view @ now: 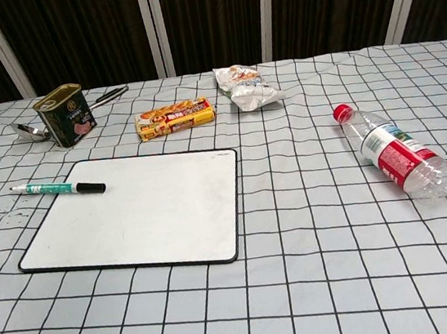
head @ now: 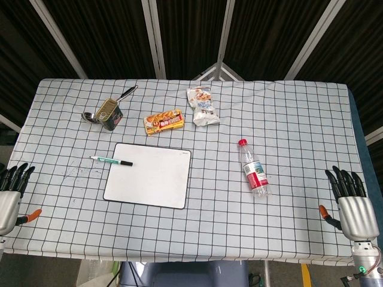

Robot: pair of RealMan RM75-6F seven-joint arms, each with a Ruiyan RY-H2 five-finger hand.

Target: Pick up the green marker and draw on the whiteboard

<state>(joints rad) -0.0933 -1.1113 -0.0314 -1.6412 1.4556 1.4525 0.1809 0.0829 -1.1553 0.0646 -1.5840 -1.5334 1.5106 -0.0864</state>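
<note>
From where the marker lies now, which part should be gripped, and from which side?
Probably grip the green marker at its white-and-green barrel, the part lying off the whiteboard on the cloth. It lies flat with its black cap end on the board's left edge. The left robot hand is nearest, so come from above, fingers across the barrel.

tin [head: 111, 113]: green/gold, upright, ~10 o'clock on tabletop [head: 287, 119]
spoon [head: 91, 116]: metal, just beside tin
snack box [head: 163, 121]: yellow-red, flat, ~11 o'clock
snack bag [head: 202, 106]: white, crumpled, ~12 o'clock
water bottle [head: 253, 168]: clear, red cap + label, on its side, ~3 o'clock
cloth: white w/ black grid
</note>
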